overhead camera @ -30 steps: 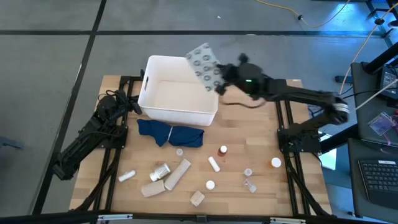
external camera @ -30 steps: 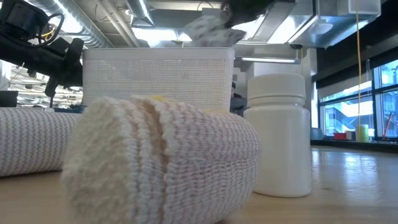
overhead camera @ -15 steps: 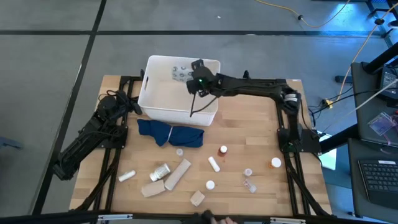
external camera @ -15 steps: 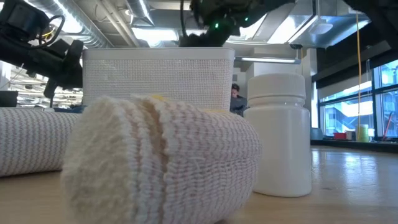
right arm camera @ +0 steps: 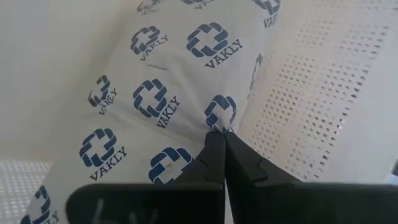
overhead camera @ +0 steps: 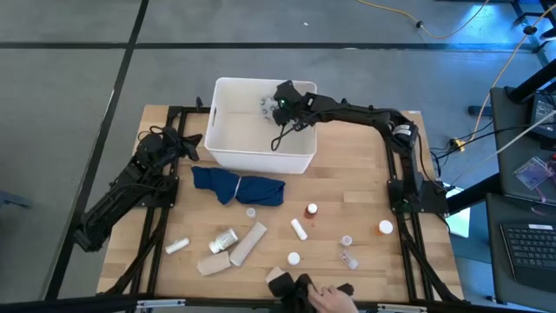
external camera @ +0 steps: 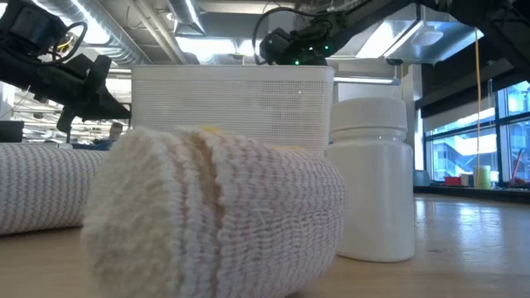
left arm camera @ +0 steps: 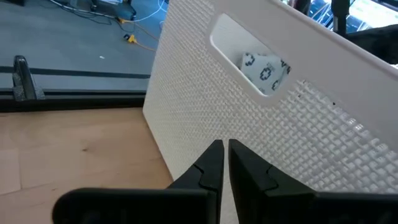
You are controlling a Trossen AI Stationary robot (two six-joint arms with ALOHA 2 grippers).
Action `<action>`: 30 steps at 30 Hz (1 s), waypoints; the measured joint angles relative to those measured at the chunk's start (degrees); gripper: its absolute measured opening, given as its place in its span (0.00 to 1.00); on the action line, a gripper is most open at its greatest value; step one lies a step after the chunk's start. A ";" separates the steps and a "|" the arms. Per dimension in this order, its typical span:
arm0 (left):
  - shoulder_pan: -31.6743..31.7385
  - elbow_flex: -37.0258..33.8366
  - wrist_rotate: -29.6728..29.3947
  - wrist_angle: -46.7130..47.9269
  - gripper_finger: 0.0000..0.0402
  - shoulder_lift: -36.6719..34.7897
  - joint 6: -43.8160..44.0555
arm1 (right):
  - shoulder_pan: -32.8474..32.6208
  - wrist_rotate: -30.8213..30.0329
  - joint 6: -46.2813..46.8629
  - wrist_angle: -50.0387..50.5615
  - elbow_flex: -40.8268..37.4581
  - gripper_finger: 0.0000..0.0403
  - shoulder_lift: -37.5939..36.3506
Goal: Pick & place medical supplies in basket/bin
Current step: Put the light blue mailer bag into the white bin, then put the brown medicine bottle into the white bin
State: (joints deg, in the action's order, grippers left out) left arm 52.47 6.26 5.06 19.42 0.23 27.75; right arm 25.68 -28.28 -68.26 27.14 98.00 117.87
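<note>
The white tub [overhead camera: 219, 130] stands at the table's far middle. My right gripper [overhead camera: 275, 104] reaches over its far right rim and into it, shut on the grey packet [right arm camera: 161, 93] printed with blue crosses. The same packet [left arm camera: 264, 67] shows through the tub's handle hole in the left wall. My left gripper [left arm camera: 221, 147] waits shut just off the tub's left wall [left arm camera: 199, 93]; whether it touches the wall I cannot tell. Beige bandage rolls [overhead camera: 248, 243], a beige block [overhead camera: 276, 276], a white bottle [overhead camera: 299, 229] and small vials [overhead camera: 311, 209] lie on the near half of the table. My right gripper pinches the packet between its two shut fingers, close to the packet's edge [right arm camera: 217, 121] that lies beside the tub's perforated wall [right arm camera: 311, 81]. The fingers slant down from the table's right side. The packet spreads out beyond the fingertips inside the tub.
A dark blue cloth [overhead camera: 239, 187] lies in front of the tub. A person's hand [overhead camera: 326, 298] and a dark object show at the table's near edge, beside the beige block. In the low view a bandage roll [external camera: 215, 215] and a white bottle [external camera: 373, 178] stand close.
My right gripper has carried the packet from above the tub's far right corner toward the left and down into the tub. The tub has slid a little toward the table's right. A person's hand has come in at the near edge.
</note>
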 joint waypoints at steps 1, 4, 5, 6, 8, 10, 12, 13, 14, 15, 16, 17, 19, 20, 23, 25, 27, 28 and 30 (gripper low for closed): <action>0.00 0.00 -0.02 0.00 0.05 0.00 0.00 | 0.17 0.21 -0.91 0.07 0.00 0.00 -0.06; 0.00 0.00 -0.25 0.02 0.05 0.00 0.00 | 0.69 0.43 -2.66 0.38 -0.02 0.02 -0.07; 0.00 0.00 -0.49 0.04 0.05 0.00 0.00 | 0.93 0.55 -2.98 0.58 -0.02 0.04 -0.07; 0.01 0.00 -0.73 0.04 0.05 0.00 0.01 | 1.24 0.58 -3.56 0.80 0.00 0.05 -0.07; 0.00 0.00 -1.07 -0.02 0.05 0.00 0.11 | 1.82 0.84 -4.57 2.15 0.00 0.08 -0.07; 0.00 0.00 -0.86 -0.36 0.05 0.00 0.19 | 2.08 0.81 -5.49 4.13 0.00 0.12 -0.07; 0.00 -0.04 -0.53 -0.67 0.05 0.00 0.81 | 2.28 0.80 -3.77 4.53 0.00 0.17 -0.07; 0.00 -0.04 -0.55 -0.90 0.05 0.00 1.26 | 2.28 0.80 -2.20 4.61 0.00 0.19 -0.07; 0.00 -0.04 -0.55 -1.07 0.05 0.00 1.53 | 2.28 0.80 -0.68 4.55 0.00 0.21 -0.09; 0.00 -0.04 -0.55 -1.16 0.05 0.00 1.53 | 2.28 0.80 0.46 4.52 -0.01 0.23 -0.10; 0.00 -0.04 -0.55 -1.16 0.05 0.00 1.53 | 2.25 0.68 1.24 4.50 -0.02 0.25 -0.10; 0.00 -0.02 -0.55 -1.16 0.05 0.00 1.53 | 2.24 0.08 2.11 4.23 -0.02 0.27 -0.11; 0.00 -0.04 -0.55 -1.16 0.05 0.00 1.53 | 2.00 -1.62 3.18 3.47 -0.02 0.29 -0.36; 0.00 -0.04 -0.52 -1.16 0.05 0.00 1.53 | 1.80 -2.59 3.29 2.58 -0.02 0.29 -0.47; 0.00 -0.04 -0.52 -1.16 0.05 0.00 1.53 | 1.00 -5.39 3.07 1.45 1.03 0.30 -0.69; 0.01 -0.04 -0.52 -1.16 0.05 0.02 1.53 | 0.02 -7.34 3.07 1.06 3.27 0.30 -0.70; 0.00 -0.04 -0.52 -1.16 0.05 0.02 1.53 | -1.35 -11.32 4.44 0.99 6.54 0.30 -0.71; 0.00 -0.04 -0.52 -1.16 0.05 0.02 1.53 | -2.01 -13.61 5.90 0.94 8.38 0.30 -0.71; 0.00 -0.04 -0.52 -1.16 0.05 0.02 1.52 | -3.42 -16.34 10.65 1.72 12.80 0.30 -0.75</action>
State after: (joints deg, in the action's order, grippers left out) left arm 52.47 6.22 4.54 18.26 0.25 29.27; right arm 22.26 -44.62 -57.61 28.85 110.80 117.12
